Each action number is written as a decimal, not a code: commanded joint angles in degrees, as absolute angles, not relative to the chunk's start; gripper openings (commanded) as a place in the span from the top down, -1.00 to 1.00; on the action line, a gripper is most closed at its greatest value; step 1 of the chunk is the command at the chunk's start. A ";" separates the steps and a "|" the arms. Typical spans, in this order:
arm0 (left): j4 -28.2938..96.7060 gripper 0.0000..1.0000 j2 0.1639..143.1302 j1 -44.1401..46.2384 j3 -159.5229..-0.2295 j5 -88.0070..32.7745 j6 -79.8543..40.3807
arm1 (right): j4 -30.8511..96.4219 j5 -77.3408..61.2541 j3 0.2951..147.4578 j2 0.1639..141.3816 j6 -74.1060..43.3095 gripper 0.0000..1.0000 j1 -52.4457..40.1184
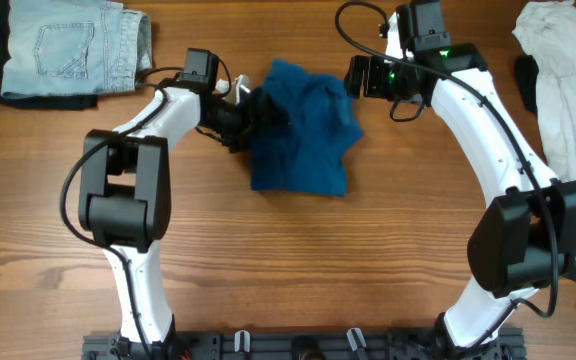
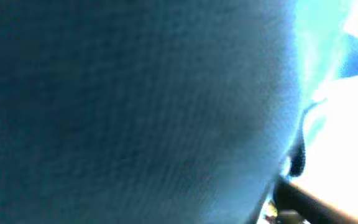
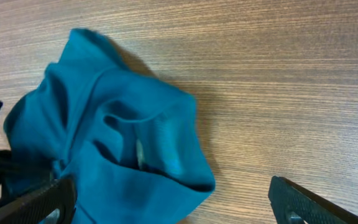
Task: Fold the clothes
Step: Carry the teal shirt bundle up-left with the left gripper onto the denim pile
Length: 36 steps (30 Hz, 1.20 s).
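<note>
Blue top (image 1: pixel 303 130): is lying bunched and creased on the wooden table (image 1: pixel 368 260), toward the far middle, between the two arms; its near part is spreading out as a rough rectangle, while the far part is heaping up in loose folds

Left gripper (image 1: pixel 244 113): is reaching in from the left and pressing into the left edge of the blue top, with its dark tip partly sinking among the folds; whether it is clamping the cloth or standing loose I cannot tell

Left wrist view: blue cloth is filling almost the whole picture, very close and blurred, with only a dark bit of the gripper showing at the lower right

Right gripper (image 1: pixel 356 76): is hovering just beside the far right corner of the blue top, released and grasping nothing; its fingers (image 3: pixel 42 199) are standing wide apart, with bare wood and the edge of the cloth showing between them

Jeans (image 1: pixel 68 45): are lying folded at the far left of the table, well apart from the blue top

White garment (image 1: pixel 568 110): is lying crumpled along the right edge of the table, beside the right arm
</note>
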<state>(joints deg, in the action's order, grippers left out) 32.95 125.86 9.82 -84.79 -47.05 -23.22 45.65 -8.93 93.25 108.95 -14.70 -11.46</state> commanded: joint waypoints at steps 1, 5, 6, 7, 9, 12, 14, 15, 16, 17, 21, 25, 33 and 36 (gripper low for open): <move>30.48 0.43 128.81 10.22 -84.20 -43.38 -23.42 | 45.71 -8.80 94.39 107.46 -13.63 -0.99 -11.33; 28.10 0.92 128.81 10.22 -84.23 -40.42 -23.40 | 45.78 -7.62 94.39 107.46 -13.65 -0.99 -11.31; 27.75 0.92 128.81 10.11 -84.23 -39.64 -23.38 | 45.82 -7.27 94.39 107.46 -13.65 -0.99 -11.31; 27.55 0.92 128.81 9.96 -84.29 -39.09 -23.24 | 45.87 -7.03 94.39 107.46 -13.61 -0.99 -11.31; 26.98 0.92 128.81 9.43 -84.49 -37.23 -22.74 | 45.93 -6.85 94.39 107.46 -13.52 -0.99 -11.27; 25.21 0.92 128.81 7.99 -84.95 -34.22 -21.30 | 45.89 -6.85 94.39 107.46 -13.54 -0.99 -11.27; 25.93 0.92 128.81 6.52 -86.37 -34.17 -16.91 | 45.93 -6.85 94.39 107.46 -13.50 -0.99 -11.27; 27.05 0.92 128.81 5.78 -87.46 -34.00 -15.51 | 45.95 -6.83 94.39 107.46 -13.50 -0.99 -11.27; 28.47 0.92 128.81 5.02 -88.79 -33.95 -14.06 | 45.93 -6.63 94.39 107.46 -13.54 -0.99 -11.27; 29.78 0.92 128.81 4.23 -90.15 -33.91 -12.51 | 45.93 -6.42 94.39 107.46 -13.58 -0.99 -11.27; 34.65 0.92 128.81 0.95 -97.84 -29.82 -9.23 | 45.69 -5.93 94.39 107.46 -13.56 -0.99 -11.27; 35.81 0.92 128.81 -1.69 -103.26 -28.12 -6.50 | 45.91 -5.76 94.39 107.46 -13.50 -0.99 -11.27; 35.53 0.92 128.81 -5.41 -107.11 -19.62 -0.32 | 46.19 -4.47 94.39 107.46 -13.58 -0.99 -11.27; 35.11 0.92 128.81 -6.42 -108.66 -15.73 2.28 | 46.35 -4.47 94.39 107.46 -13.61 -0.99 -11.27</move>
<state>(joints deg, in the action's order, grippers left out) 36.01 128.79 -5.13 -105.21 -21.76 -3.62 46.22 -5.91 93.25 108.95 -14.70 -11.46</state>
